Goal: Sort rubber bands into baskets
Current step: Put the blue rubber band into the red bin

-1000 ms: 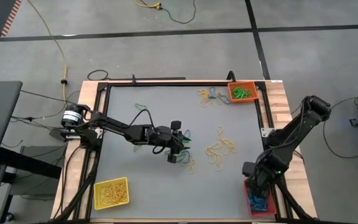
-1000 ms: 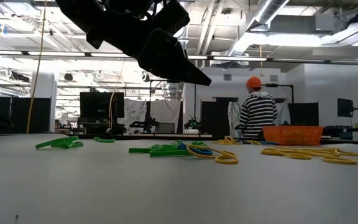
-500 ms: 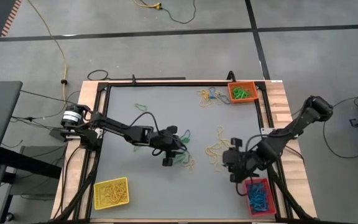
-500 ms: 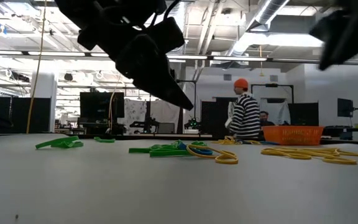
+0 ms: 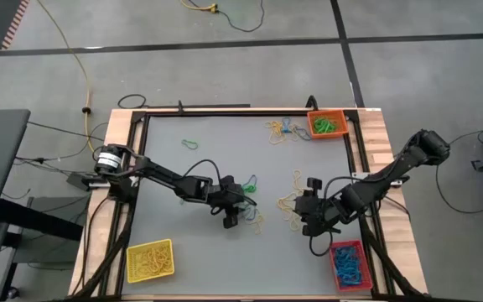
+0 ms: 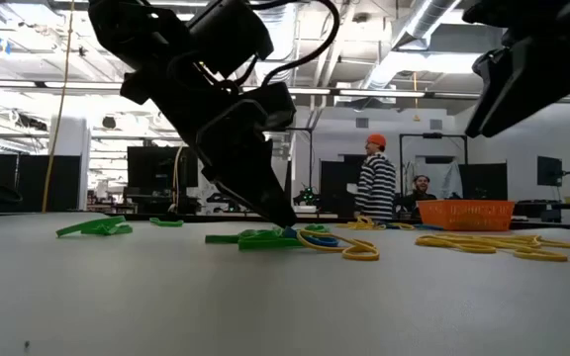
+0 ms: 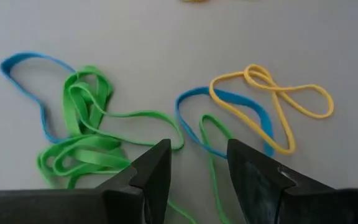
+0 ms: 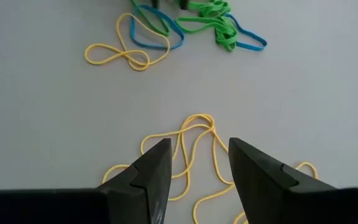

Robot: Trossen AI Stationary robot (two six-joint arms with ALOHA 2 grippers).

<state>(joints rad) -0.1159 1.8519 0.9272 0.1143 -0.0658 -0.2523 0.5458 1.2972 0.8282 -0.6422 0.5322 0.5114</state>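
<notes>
Fingertips of left gripper low at the table, jaws parted, nothing gripped; green rubber band runs into the gap, green tangle to one side, blue band and yellow band just beyond. Right gripper farther off, parted, empty, above yellow strands. Baskets well apart: yellow, red, orange.

A matt grey mat covers the desk, its bare pale wood showing along both side edges outside a dark metal frame. The rubber bands look smooth and slightly glossy, flat strips of green, blue and yellow. At 1 o'clock the orange basket is perforated plastic, as is the yellow basket at 7 o'clock. The left gripper has matt black plastic fingers.
</notes>
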